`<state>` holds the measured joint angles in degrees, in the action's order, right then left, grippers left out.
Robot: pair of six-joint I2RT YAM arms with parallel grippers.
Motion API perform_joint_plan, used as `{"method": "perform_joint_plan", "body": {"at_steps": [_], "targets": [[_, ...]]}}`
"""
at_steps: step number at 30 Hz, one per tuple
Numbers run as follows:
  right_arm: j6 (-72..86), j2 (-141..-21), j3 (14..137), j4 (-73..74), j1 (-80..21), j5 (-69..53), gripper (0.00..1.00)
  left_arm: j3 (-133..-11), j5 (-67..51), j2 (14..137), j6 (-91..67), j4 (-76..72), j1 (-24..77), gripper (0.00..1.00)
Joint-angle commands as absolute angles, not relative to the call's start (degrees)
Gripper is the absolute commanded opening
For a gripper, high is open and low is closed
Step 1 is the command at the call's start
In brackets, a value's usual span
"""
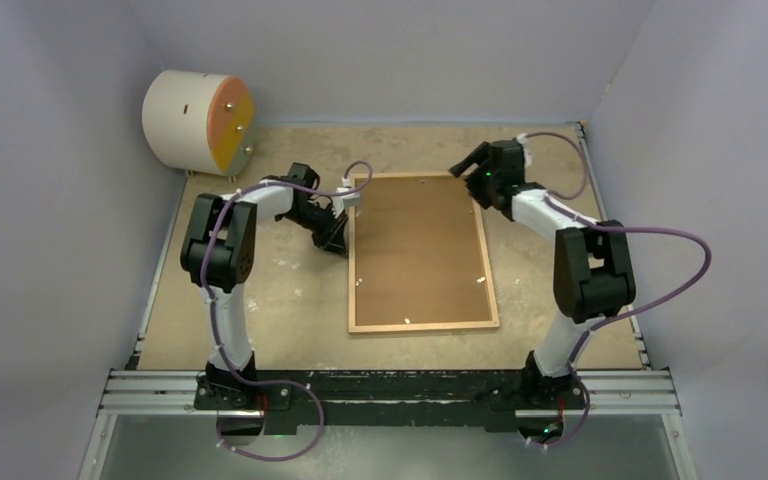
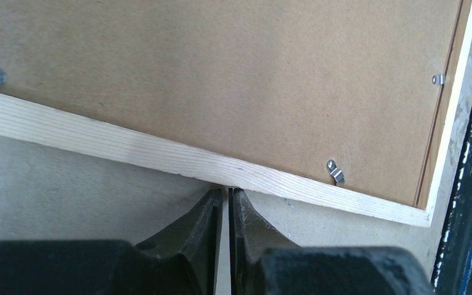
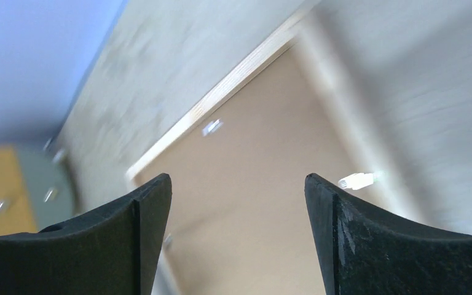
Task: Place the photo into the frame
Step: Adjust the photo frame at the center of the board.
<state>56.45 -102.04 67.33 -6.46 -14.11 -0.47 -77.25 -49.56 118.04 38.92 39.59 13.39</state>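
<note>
The light-wood frame (image 1: 422,325) lies flat on the table with a brown fibreboard backing sheet (image 1: 418,250) filling it. The photo is hidden. My left gripper (image 1: 345,243) is shut with nothing between its fingers. In the left wrist view that gripper (image 2: 227,190) has its tips against the outer side of the frame's left rail (image 2: 129,144). My right gripper (image 1: 468,163) hovers open over the frame's far right corner. The right wrist view is blurred; the gripper (image 3: 236,178) stands wide above the backing sheet (image 3: 246,160) and holds nothing.
Small metal clips (image 2: 335,172) sit along the backing sheet's edges. A cream drum with an orange face (image 1: 200,120) stands at the back left corner. Grey walls close in three sides. A black and metal rail (image 1: 390,385) runs along the near edge.
</note>
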Motion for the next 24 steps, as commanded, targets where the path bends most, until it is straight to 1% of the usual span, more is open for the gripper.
{"method": "perform_joint_plan", "body": {"at_steps": [1,5,10,14,17,20,21,23,24], "targets": [[47.6,-102.0,65.7,-0.8,-8.0,9.6,0.83,-73.4,-44.7,116.7,41.9,38.8,16.5,0.14],[44.6,-108.3,69.2,1.7,-6.0,9.5,0.86,-71.6,-44.2,115.3,42.9,39.0,18.6,0.14],[43.7,-117.3,75.2,0.3,-6.3,-0.2,0.86,-70.8,-43.5,113.6,44.5,40.4,21.2,0.15],[43.8,-122.8,81.5,-1.3,-9.7,-9.2,0.85,-70.9,-44.1,112.4,46.4,42.8,22.5,0.16],[42.9,-127.6,89.9,0.5,-14.6,-15.1,0.85,-71.4,-45.4,111.7,48.5,46.0,24.0,0.19],[42.6,-132.6,99.0,3.0,-20.5,-21.7,0.84,-72.2,-47.7,110.6,51.8,50.5,26.0,0.27],[41.5,-134.3,102.2,4.6,-22.5,-23.0,0.84,-72.6,-48.6,110.0,52.8,52.0,26.5,0.33],[40.3,-136.7,107.6,7.1,-25.8,-25.7,0.84,-73.6,-49.7,108.8,55.5,56.6,27.3,0.47],[39.6,-137.3,109.2,7.9,-26.9,-26.7,0.84,-74.3,-50.3,108.2,56.6,58.6,27.5,0.62]]}}
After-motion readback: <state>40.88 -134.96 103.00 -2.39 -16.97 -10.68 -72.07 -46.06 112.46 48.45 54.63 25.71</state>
